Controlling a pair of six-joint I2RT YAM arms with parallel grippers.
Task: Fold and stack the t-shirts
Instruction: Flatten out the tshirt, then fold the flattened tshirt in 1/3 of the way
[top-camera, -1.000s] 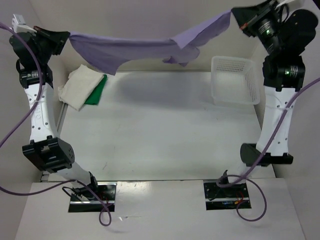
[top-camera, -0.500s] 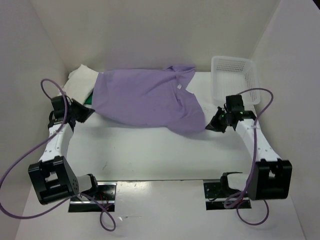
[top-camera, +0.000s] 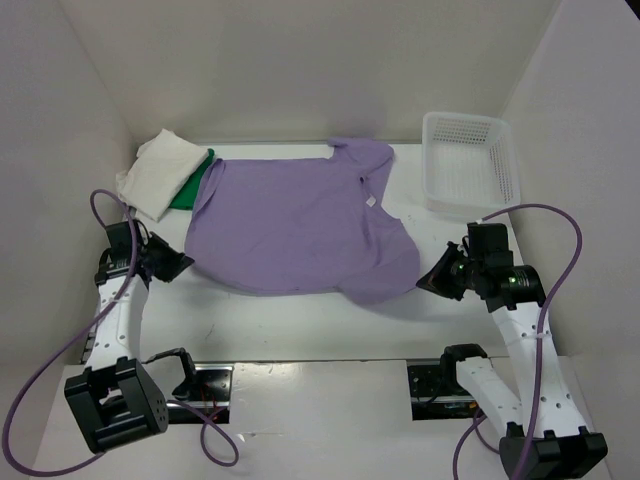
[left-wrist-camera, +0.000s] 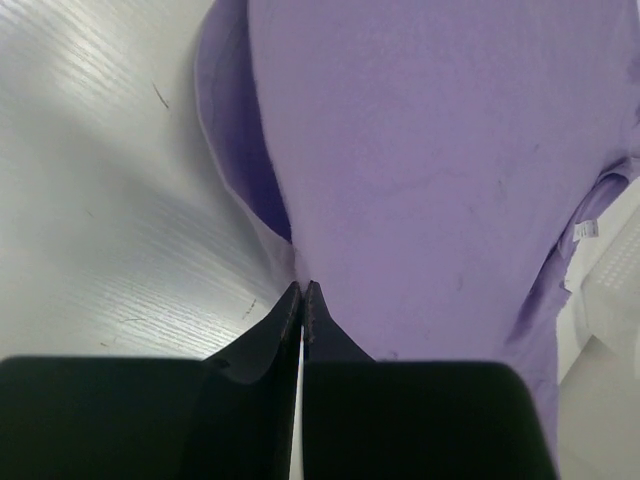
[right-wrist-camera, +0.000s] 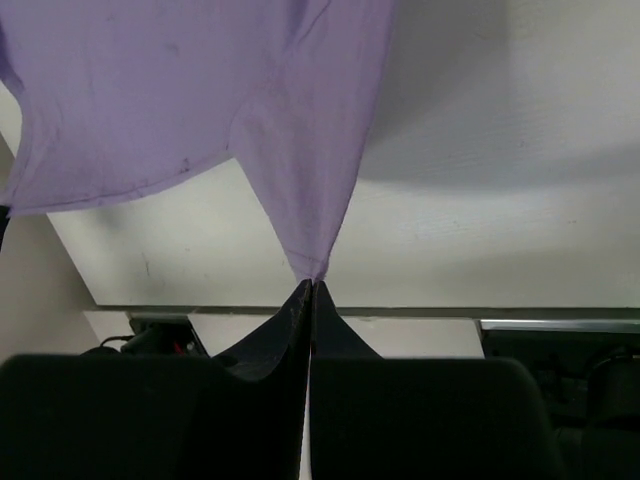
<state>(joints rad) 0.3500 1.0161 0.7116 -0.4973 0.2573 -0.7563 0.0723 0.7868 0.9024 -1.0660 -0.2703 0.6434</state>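
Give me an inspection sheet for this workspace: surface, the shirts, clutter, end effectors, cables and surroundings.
Surface: white table, a few small dark marks, no spills seen.
Job's things: purple t-shirt spread out mid-table, its near edge held up off the table, not yet folded; white t-shirt folded at the far left, green t-shirt partly under it.
Clutter: white lattice basket at the far right, nothing seen inside.
End effectors: left end effector shut on the purple t-shirt's near left edge; right end effector shut on its near right corner.
Cables: purple cables loop from both arms, off the shirts.
Surroundings: plain white walls on three sides; nothing else seen.
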